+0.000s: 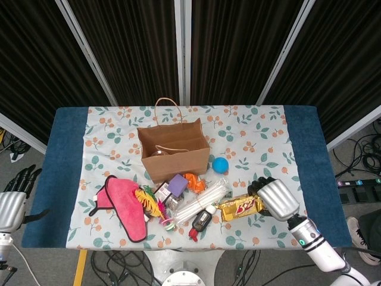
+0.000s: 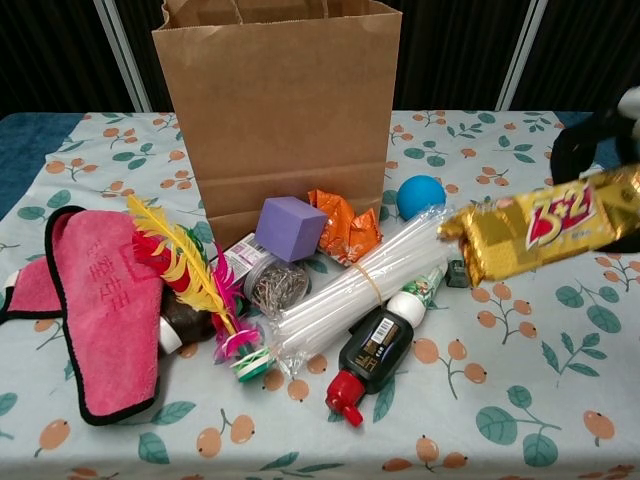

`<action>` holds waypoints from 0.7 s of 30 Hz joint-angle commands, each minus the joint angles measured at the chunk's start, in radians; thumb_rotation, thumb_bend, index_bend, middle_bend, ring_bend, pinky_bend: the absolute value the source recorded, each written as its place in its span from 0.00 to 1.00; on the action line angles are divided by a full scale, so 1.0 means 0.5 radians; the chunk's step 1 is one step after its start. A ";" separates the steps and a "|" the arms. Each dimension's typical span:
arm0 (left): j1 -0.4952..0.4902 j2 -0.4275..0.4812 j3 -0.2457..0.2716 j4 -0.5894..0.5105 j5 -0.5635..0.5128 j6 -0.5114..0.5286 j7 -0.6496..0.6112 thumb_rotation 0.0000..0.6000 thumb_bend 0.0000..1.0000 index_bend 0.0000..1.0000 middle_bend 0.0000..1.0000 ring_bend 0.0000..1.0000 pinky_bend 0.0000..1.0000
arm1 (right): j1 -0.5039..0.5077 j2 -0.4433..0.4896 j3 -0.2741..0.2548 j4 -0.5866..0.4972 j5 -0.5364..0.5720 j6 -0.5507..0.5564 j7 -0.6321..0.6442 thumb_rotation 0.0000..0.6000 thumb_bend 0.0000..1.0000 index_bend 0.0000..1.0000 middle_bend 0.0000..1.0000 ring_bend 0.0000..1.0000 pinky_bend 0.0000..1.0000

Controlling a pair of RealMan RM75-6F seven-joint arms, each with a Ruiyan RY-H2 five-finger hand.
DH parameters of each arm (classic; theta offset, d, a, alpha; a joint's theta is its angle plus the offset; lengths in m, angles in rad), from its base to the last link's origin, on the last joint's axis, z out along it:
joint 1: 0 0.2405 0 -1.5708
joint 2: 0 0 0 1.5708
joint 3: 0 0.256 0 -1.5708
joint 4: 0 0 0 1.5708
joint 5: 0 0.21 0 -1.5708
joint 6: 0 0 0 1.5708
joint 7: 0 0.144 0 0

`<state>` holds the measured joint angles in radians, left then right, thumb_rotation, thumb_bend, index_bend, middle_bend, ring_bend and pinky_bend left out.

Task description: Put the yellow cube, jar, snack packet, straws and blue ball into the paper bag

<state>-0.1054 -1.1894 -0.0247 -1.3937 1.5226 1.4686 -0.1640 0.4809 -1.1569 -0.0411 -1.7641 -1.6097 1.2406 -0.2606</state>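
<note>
The right hand (image 1: pixel 278 199) grips one end of the gold foil snack packet (image 2: pixel 540 232), right of the brown paper bag (image 1: pixel 175 154); the unsupported end may sag and snag the bag's rim. The left hand (image 1: pixel 13 199) is empty, fingers apart.

Open bench on your right, clutter packed in front of the bag.
The paper bag (image 1: pixel 174 156) stands upright with its mouth open; straws (image 1: pixel 200 201), a purple block (image 1: pixel 177 185), a bottle (image 1: pixel 202 218) and a blue ball (image 1: pixel 220 165) crowd its near side, while cloth right of the ball lies bare.
</note>
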 commanded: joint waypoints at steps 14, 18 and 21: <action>-0.009 0.041 -0.014 -0.055 -0.007 0.005 0.005 1.00 0.09 0.08 0.14 0.06 0.20 | 0.512 0.126 0.863 -0.451 0.511 -0.010 -0.684 1.00 0.16 0.57 0.48 0.39 0.56; -0.009 0.043 -0.022 -0.037 -0.021 0.000 -0.018 1.00 0.10 0.08 0.14 0.06 0.20 | 0.731 -0.071 1.022 -0.300 0.769 -0.052 -0.856 1.00 0.16 0.57 0.49 0.39 0.56; -0.009 0.049 -0.028 -0.025 -0.027 0.003 -0.037 1.00 0.10 0.08 0.14 0.06 0.20 | 0.869 -0.193 1.077 -0.162 0.918 -0.076 -0.977 1.00 0.16 0.57 0.49 0.39 0.56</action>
<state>-0.1099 -1.1657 -0.0381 -1.4071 1.5096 1.4699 -0.1818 0.8558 -1.1953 0.4648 -1.9035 -1.2087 1.2259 -0.6906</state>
